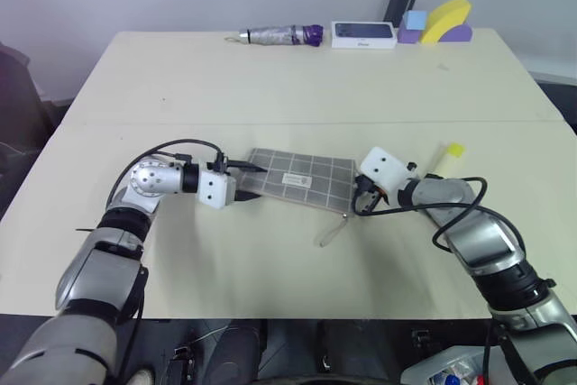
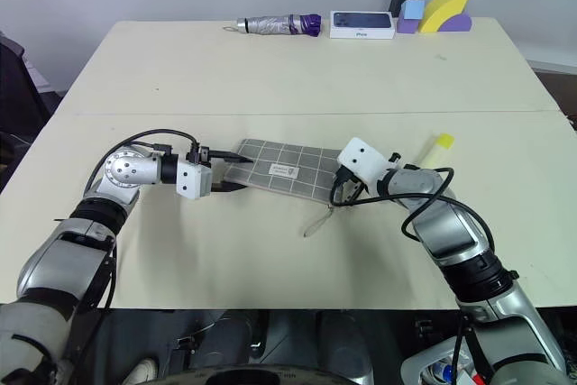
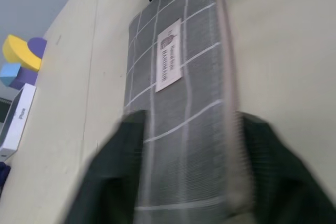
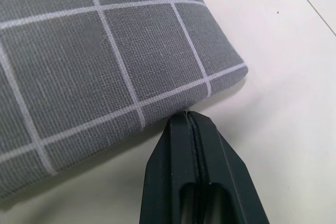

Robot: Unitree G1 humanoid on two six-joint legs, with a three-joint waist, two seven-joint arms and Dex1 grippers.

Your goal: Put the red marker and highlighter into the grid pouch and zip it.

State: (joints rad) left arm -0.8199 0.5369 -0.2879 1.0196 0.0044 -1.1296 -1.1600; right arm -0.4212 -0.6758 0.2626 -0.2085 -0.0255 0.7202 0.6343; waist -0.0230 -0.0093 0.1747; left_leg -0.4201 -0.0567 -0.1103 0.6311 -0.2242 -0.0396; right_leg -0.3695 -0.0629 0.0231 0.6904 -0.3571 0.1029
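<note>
Both grippers are meeting the grid pouch (image 1: 302, 179) at opposite ends.

The pouch is lying flat on the surface (image 1: 270, 87). The left gripper (image 3: 189, 145) is straddling one end, fingers (image 3: 118, 166) parted around the fabric. The right gripper (image 4: 190, 121) is touching the other end's edge, fingers pressed together, gripping nothing. The highlighter (image 1: 450, 153) is lying just beyond the right arm.

Both arms reached inward toward each other, low and forward. Left gripper (image 1: 242, 181) aimed at three o'clock, its two black fingers (image 3: 113, 182) parted and set on either side of the grid pouch (image 1: 302, 179) at its nine o'clock end. Right gripper (image 4: 188, 124) aimed toward ten o'clock, fingers pressed flat together, tips touching the pouch's edge by a corner at its three o'clock end.
</note>
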